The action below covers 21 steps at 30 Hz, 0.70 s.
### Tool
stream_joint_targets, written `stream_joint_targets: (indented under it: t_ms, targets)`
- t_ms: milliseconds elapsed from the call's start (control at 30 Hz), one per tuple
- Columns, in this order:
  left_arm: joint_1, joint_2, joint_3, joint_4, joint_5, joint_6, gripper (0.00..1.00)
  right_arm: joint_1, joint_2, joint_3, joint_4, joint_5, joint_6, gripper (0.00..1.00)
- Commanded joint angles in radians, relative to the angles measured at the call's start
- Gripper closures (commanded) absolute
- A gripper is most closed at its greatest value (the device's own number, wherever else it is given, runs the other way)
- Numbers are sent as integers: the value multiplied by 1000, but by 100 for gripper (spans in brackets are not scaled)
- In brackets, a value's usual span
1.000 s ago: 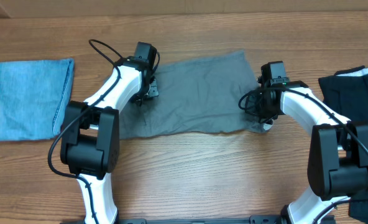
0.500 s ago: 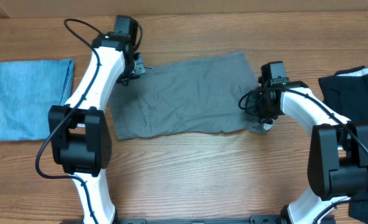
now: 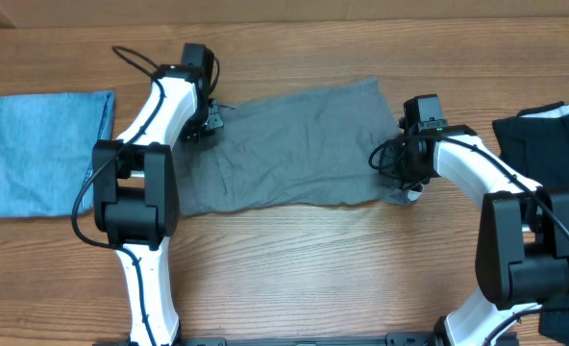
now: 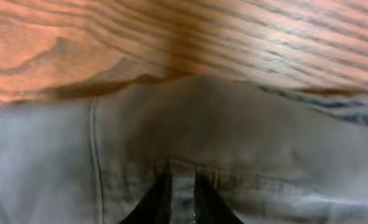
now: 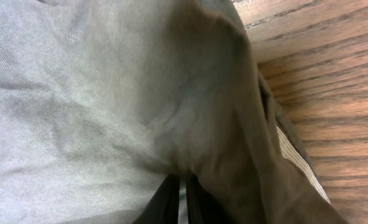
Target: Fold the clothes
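Across the middle of the table (image 3: 294, 250), found the clothes (image 3: 294, 144) spread flat and wrinkled, long side running left to right. Found the left hand (image 3: 209, 122) part open at the far left corner, cloth under its fingertips. Found the right hand (image 3: 410, 189) clamped on the near right corner. Noted a light blue denim piece (image 3: 44, 149) well to the left and a black garment (image 3: 549, 144) at the right edge, both apart from the grey cloth.
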Motion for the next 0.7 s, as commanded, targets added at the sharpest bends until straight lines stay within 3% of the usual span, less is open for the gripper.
stream_joint_targets:
  t_ms: [0,200,467,500,567,633,667]
  targets:
    - [29,89,-27,-15,-7,32,85,-5,7,-11,3,31,8,91]
    - [73,53,28,-77,1,27,92,-5,7,-11,4,31,8,91]
    - [85,-69,264,-238,142,27,89,-5,7,-11,5,31,8,91]
    - [85,-89,291,-253,167,27,83,-5,7,-11,5,31,8,90]
    - [85,-128,328,-277,187,27,44,-5,7,-11,5,31,8,83]
    - [85,-167,338,-311,178,28,22,-5,7,-11,5,31,8,78]
    - [87,-182,338,-399,177,28,5,-5,7,-11,8,31,8,69]
